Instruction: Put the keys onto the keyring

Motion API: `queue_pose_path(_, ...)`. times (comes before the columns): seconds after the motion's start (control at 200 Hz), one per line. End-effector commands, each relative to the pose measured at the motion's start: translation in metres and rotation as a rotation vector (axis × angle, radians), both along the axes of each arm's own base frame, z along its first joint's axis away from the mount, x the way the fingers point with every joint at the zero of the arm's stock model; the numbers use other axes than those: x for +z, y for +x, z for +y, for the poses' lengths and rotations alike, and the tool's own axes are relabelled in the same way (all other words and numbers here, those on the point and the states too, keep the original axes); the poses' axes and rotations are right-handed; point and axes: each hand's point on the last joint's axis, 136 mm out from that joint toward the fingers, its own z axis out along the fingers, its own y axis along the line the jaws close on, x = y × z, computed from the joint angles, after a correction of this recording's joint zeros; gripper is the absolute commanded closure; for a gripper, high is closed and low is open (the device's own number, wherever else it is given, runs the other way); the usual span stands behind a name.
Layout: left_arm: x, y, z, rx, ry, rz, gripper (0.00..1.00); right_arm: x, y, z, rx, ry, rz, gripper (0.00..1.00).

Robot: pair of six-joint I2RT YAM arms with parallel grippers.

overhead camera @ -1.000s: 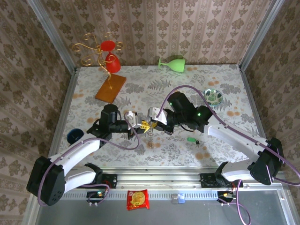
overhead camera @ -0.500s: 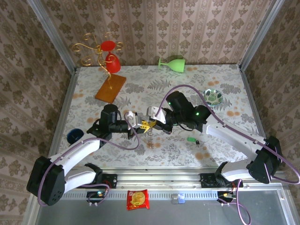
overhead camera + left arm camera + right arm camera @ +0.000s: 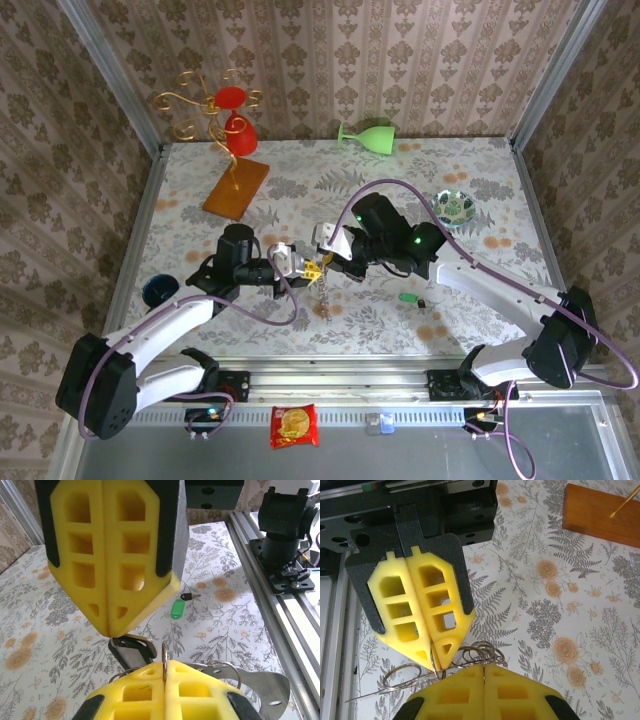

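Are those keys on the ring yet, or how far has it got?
Done: the keyring is picked up. In hand: the left gripper and right gripper both pinch it, jaws shut. To do: the green key and the dark-headed key lie loose on the table, neither threaded on.

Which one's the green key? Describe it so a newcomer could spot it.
On the floral table, look at the near right part, just in front of the right arm. Two small keys lie there side by side. The green key is a bright green plastic piece, while the dark-headed key beside it is black and silver.
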Motion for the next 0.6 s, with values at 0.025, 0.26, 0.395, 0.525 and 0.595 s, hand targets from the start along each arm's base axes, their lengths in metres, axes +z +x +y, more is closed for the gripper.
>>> queue_pose_path(0.025, 0.018, -0.001, -0.001, -0.009, -0.033, -0.065, 1.00, 0.021, -0.003, 0.000, 0.017, 0.089, -0.037, 1.00)
queue_pose_path(0.26, 0.032, -0.004, 0.002, -0.058, -0.111, 0.088, 1.00, 0.025, -0.005, -0.003, 0.067, 0.088, -0.158, 1.00)
queue_pose_path(0.395, 0.036, -0.007, 0.003, -0.098, -0.130, 0.169, 1.00, 0.031, -0.005, 0.000, 0.081, 0.090, -0.186, 1.00)
queue_pose_path(0.525, 0.038, -0.008, 0.002, -0.118, -0.134, 0.211, 1.00, 0.031, -0.008, 0.002, 0.099, 0.084, -0.182, 1.00)
queue_pose_path(0.595, 0.038, -0.008, 0.001, -0.124, -0.135, 0.226, 1.00, 0.030, -0.012, 0.004, 0.114, 0.084, -0.173, 1.00)
